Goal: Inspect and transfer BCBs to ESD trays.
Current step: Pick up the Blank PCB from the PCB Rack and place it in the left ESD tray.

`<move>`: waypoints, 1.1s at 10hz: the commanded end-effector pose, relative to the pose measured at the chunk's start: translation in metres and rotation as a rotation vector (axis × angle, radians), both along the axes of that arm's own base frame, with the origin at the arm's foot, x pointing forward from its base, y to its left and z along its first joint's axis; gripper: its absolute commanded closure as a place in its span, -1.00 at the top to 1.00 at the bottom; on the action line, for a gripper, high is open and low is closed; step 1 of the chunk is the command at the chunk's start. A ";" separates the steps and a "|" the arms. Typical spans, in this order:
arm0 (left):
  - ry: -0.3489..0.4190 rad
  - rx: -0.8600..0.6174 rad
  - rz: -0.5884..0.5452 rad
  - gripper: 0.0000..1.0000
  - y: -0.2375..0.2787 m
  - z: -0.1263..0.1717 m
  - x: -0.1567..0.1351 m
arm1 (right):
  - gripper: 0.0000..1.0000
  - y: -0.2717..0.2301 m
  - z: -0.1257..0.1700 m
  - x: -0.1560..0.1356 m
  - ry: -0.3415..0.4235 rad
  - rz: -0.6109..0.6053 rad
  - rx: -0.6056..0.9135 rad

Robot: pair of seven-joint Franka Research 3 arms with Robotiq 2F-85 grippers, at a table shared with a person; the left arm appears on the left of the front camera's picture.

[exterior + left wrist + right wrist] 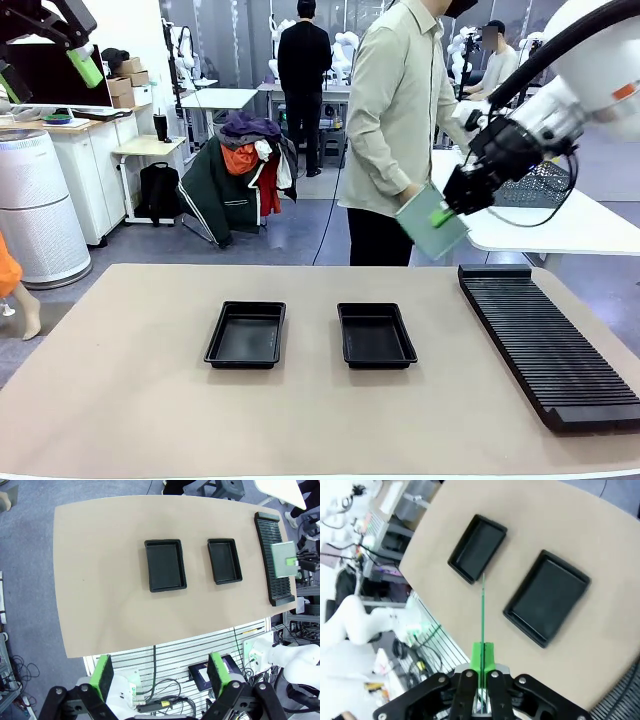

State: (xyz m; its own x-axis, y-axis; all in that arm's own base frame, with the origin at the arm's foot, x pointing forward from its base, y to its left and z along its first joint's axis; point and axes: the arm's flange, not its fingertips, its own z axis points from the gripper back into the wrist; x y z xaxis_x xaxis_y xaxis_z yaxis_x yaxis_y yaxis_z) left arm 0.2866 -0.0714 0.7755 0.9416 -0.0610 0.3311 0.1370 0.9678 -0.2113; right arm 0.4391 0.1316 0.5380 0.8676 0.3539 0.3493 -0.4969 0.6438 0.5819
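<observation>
Here the right gripper (443, 213) clamps a thin pale-green rectangular board (430, 226) aloft, well clear of the person behind it; the left gripper (160, 672) gapes empty above the tan table (100, 585).

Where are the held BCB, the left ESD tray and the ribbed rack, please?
held BCB (422, 228), front view, centre of its face.
left ESD tray (246, 336), front view, bare floor.
ribbed rack (545, 340), front view, middle of its ribbed top.
</observation>
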 end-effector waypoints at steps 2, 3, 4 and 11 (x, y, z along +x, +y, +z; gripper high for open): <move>0.002 0.000 0.004 1.00 0.001 -0.001 0.000 | -0.95 0.051 -0.040 -0.019 0.041 -0.127 0.125; 0.002 0.000 0.004 1.00 0.001 -0.001 0.000 | -0.95 0.068 -0.056 -0.023 0.055 -0.159 0.184; 0.002 0.000 0.004 1.00 0.001 -0.001 0.000 | -0.95 0.086 -0.070 -0.023 0.098 -0.154 0.219; 0.002 0.000 0.004 1.00 0.001 -0.001 0.000 | -0.95 0.191 -0.140 0.014 0.201 -0.237 0.343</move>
